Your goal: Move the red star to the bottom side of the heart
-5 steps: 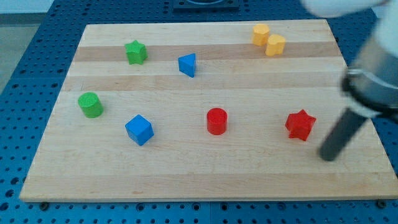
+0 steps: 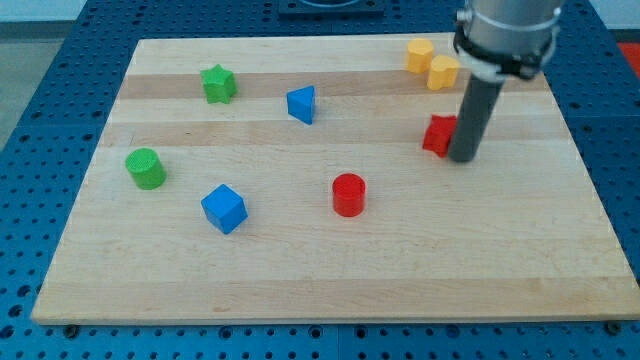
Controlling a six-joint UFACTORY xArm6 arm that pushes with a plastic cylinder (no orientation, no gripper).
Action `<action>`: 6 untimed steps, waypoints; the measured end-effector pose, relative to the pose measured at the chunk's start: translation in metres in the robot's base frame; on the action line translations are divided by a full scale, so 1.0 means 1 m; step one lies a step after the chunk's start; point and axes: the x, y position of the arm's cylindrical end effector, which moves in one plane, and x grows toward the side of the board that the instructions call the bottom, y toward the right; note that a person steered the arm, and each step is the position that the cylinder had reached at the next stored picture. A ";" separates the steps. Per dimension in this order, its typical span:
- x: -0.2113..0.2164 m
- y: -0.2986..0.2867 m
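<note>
The red star (image 2: 437, 135) lies on the wooden board (image 2: 330, 285) at the upper right, below two yellow blocks. My tip (image 2: 462, 158) touches the star's right side, and the dark rod hides its right edge. The nearer yellow block (image 2: 443, 72) sits a short gap above the star. The other yellow block (image 2: 420, 54) touches it on its upper left. I cannot tell which of the two is the heart.
A green star (image 2: 218, 84) and a blue triangular block (image 2: 301, 104) lie at the upper left. A green cylinder (image 2: 146, 168) and a blue cube (image 2: 223, 208) lie at the left. A red cylinder (image 2: 349, 194) lies at the centre.
My rod has swung from the board's right edge up and to the left. The red star has slid up and left with it, from the lower right to just below the yellow blocks.
</note>
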 end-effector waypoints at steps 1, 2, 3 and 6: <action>0.018 0.040; 0.052 0.040; -0.006 -0.013; -0.003 -0.072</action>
